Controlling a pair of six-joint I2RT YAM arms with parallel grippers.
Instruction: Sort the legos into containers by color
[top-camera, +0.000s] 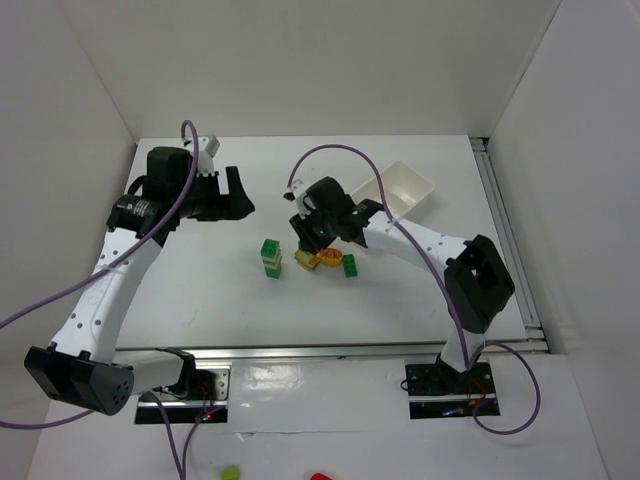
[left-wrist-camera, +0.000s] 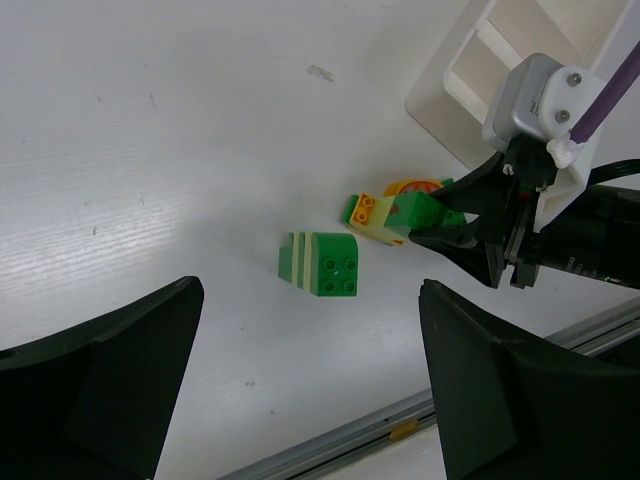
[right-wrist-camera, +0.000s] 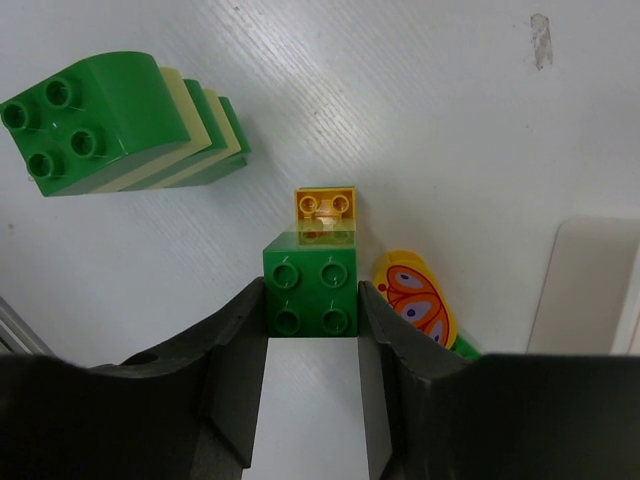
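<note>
My right gripper (right-wrist-camera: 311, 292) is shut on a green brick (right-wrist-camera: 311, 295), its fingers pressed on both sides, low over the table. A small yellow brick (right-wrist-camera: 326, 204) sticks out beyond it. A yellow brick with a red butterfly marking (right-wrist-camera: 420, 302) lies just to the right of it. A stack of green and cream bricks (right-wrist-camera: 110, 135) stands apart at the upper left; it also shows in the top view (top-camera: 271, 258) and the left wrist view (left-wrist-camera: 325, 265). My left gripper (left-wrist-camera: 310, 370) is open and empty, high above the table at the left (top-camera: 238, 203). The white tray (top-camera: 400, 185) is at the back right.
The tray's divided compartments (left-wrist-camera: 470, 60) show in the left wrist view, just behind my right gripper (left-wrist-camera: 470, 235). Another green brick (top-camera: 350, 265) lies by the butterfly brick. White walls stand at the left, back and right. A metal rail (top-camera: 330, 350) runs along the near edge.
</note>
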